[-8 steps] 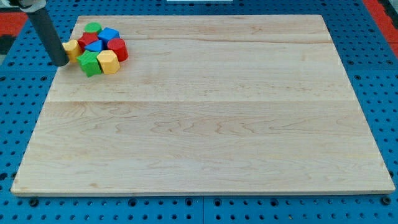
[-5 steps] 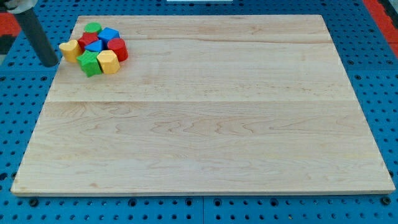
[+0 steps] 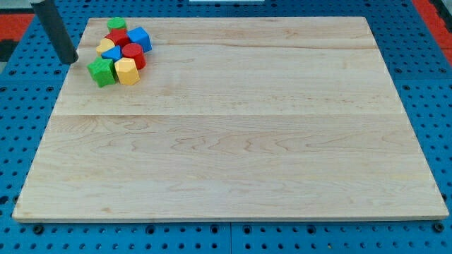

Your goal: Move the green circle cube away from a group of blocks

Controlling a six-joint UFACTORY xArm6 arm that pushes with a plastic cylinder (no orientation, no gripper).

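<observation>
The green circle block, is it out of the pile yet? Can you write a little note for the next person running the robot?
My tip is off the board's left edge, left of the pile, touching no block.
The green circle block sits at the pile's top, still against the red blocks, near the board's top edge.
The blue block, yellow blocks and green star block are bunched with it.
Done: nothing separated.
Left: push the green circle clear, probably along the top edge.

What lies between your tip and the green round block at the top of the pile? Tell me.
In the camera view, nothing: only bare wood of the board separates my tip from the green round block, which sits up and to the view's right, at the cluster's top.
</observation>
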